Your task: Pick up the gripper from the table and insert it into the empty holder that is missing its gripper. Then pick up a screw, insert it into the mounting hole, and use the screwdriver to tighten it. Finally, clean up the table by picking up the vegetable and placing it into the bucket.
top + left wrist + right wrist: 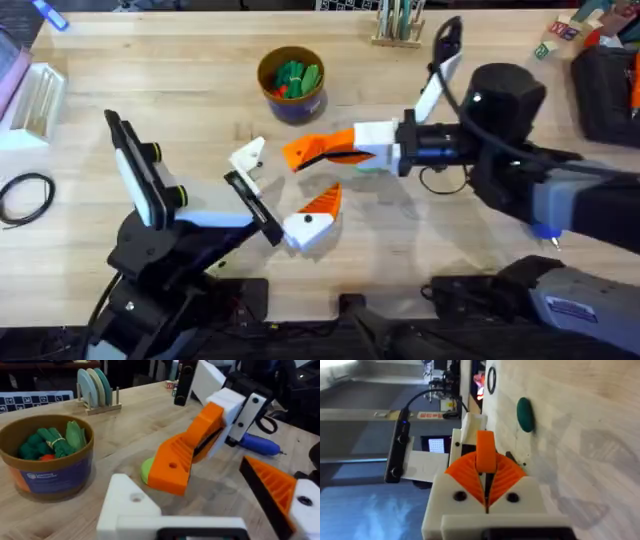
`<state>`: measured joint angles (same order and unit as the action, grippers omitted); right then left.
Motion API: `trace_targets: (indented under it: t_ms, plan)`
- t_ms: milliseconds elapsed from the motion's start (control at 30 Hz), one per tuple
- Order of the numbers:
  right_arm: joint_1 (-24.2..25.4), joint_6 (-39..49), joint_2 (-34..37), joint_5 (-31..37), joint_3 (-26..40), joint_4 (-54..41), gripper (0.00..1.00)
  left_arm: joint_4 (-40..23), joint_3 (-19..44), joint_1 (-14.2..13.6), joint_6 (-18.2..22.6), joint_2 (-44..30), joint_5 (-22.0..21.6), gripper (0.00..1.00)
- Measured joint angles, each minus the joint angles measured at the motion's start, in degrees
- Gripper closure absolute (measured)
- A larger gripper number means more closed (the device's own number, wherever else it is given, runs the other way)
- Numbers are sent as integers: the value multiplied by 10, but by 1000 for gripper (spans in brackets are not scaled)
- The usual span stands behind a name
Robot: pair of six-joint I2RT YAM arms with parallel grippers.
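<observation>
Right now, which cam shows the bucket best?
Left wrist: the bucket is near, showing its blue side, tan rim and green toy vegetables inside. Overhead shows it from above, farther off.

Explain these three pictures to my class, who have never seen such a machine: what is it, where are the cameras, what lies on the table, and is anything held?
These are two robot arms at a wooden table. One picture looks down from above. The other two come from small cameras on each arm's wrist.

The right gripper is a two-finger claw with orange ribbed pads. It is shut on a loose orange wedge, a spare fingertip.

The left gripper is open. One finger carries an orange pad; the other is a plain white block that lacks one. The wedge hangs close to that block.

On the table are a blue bucket holding green toy vegetables, a green toy vegetable and a blue screwdriver.
</observation>
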<state>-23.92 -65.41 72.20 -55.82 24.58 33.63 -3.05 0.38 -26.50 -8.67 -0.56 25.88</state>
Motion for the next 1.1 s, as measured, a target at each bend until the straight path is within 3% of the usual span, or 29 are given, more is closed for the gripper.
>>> trace_targets:
  t_ms: [233, 933, 1100]
  plan:
    - [-20, -64, 52, -29, 0, 78, 991, 0, 0, 0, 0, 0, 17, 46]
    - [-21, -95, 59, -34, 16, 80, 992, 0, 0, 0, 0, 0, 42, 44]
    - [-31, -101, 88, -27, 34, 81, 992, 0, 0, 0, 0, 0, 43, 44]
